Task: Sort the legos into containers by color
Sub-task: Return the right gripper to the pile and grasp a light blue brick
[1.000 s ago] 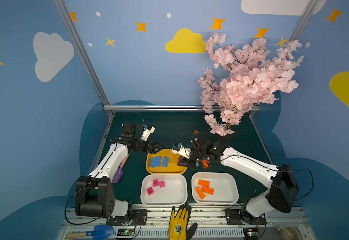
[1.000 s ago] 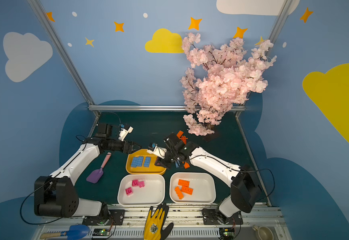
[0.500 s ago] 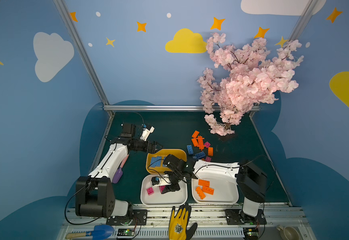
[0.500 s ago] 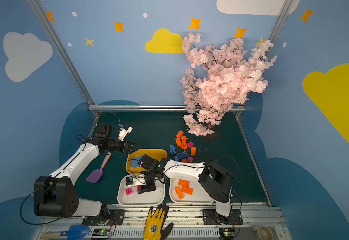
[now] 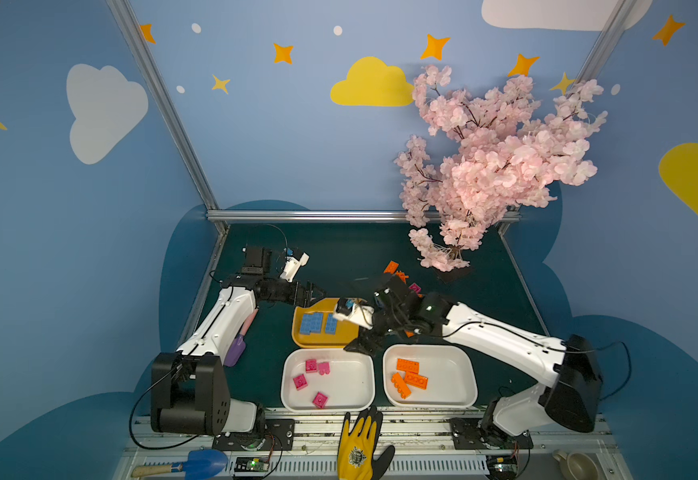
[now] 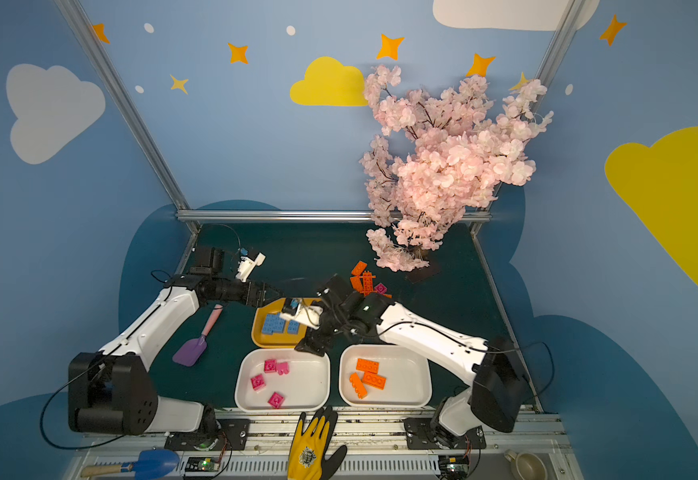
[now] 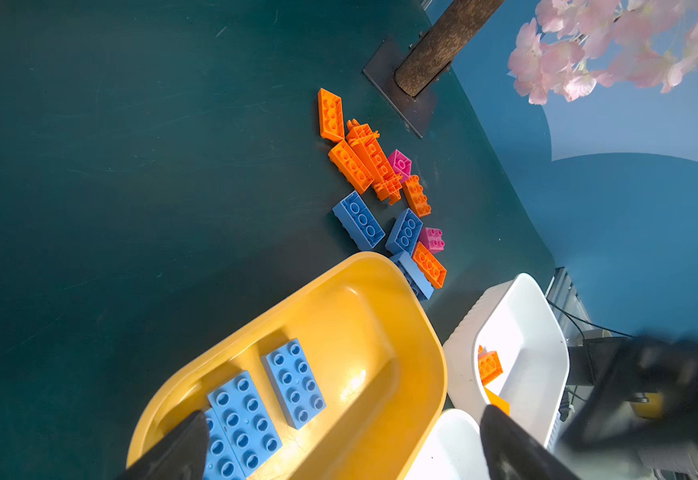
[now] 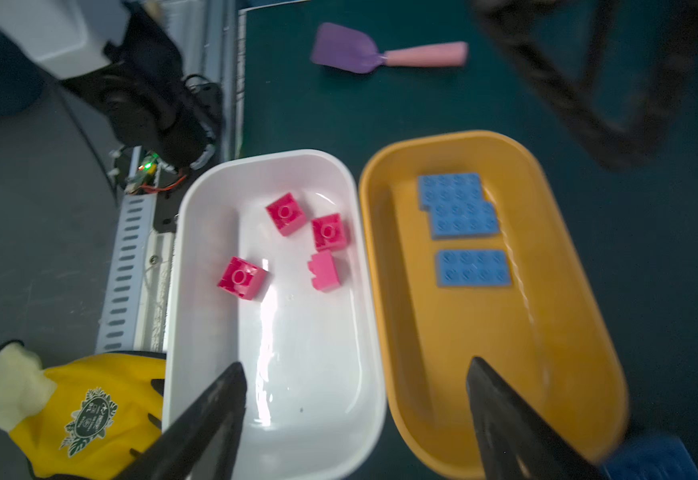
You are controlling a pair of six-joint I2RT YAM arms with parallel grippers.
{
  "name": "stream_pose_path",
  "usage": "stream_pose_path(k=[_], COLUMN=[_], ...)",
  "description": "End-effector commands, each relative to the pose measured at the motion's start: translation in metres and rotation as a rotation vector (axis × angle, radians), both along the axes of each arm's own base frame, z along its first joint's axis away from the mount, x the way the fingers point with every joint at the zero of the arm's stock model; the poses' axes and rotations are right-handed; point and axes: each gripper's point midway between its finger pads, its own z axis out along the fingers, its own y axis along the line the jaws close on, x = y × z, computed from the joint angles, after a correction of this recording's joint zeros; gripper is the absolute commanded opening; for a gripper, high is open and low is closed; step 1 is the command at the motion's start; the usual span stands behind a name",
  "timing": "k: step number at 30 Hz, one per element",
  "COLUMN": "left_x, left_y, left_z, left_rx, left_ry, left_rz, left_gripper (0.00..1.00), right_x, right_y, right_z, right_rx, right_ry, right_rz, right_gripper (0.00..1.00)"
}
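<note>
My left gripper (image 7: 343,415) hovers at the far edge of the yellow tray (image 5: 318,341), jaws spread wide with nothing between them, and three light-blue bricks (image 5: 317,323) lie flat in that tray. My right gripper (image 8: 355,365) hangs above the line where the yellow tray meets the white tray (image 5: 351,382) that holds four pink bricks (image 5: 311,365); its jaws are parted too and grip nothing. The other white tray (image 5: 451,374) holds three orange bricks (image 5: 407,365), and a loose heap (image 7: 380,187) of orange, blue and pink legos lies on the green mat (image 7: 131,166) beyond the yellow tray, near the blossom tree (image 5: 493,166).
</note>
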Motion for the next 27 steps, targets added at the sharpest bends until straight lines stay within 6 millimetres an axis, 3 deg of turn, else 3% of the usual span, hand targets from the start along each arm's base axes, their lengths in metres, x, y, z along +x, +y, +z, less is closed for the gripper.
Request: stream_pose_path(k=[1,3,6,10,13,20,27], left_x=[-0.005,-0.006,-0.007,-0.009,-0.010,-0.011,-0.011], left_y=[-0.002,-0.003,-0.003,-0.003,-0.003,-0.003,-0.004], left_z=[0.009,0.009,0.009,0.011,0.010,0.010,0.004], left_rx=[-0.029,-0.038,-0.041,-0.041,-0.044,-0.045,-0.048], left_ry=[-0.011,-0.009,-0.006,-0.010,-0.010,-0.015,-0.009], left_rz=[-0.009,-0.009,-0.009,-0.010,-0.010,-0.012,-0.012], left_gripper=[1.00,1.00,1.00,1.00,1.00,1.00,1.00], right_x=[0.032,0.060,0.093,0.120,0.140,0.171,0.179], right_y=[-0.066,-0.094,-0.113,-0.105,-0.102,-0.082,-0.071], right_z=[-0.039,-0.054,-0.067,-0.078,-0.099,-0.127,-0.152], right_rx=[-0.172,-0.196,-0.183,-0.201,-0.240,-0.305,-0.407], right_ry=[0.236,0.307,0.417,0.516,0.522,0.491,0.432], right_rz=[-0.402,-0.636,-0.874,-1.004,-1.084,-1.084,-1.047], right_gripper=[0.81,0.80,0.78,0.76,0.74,0.69,0.63])
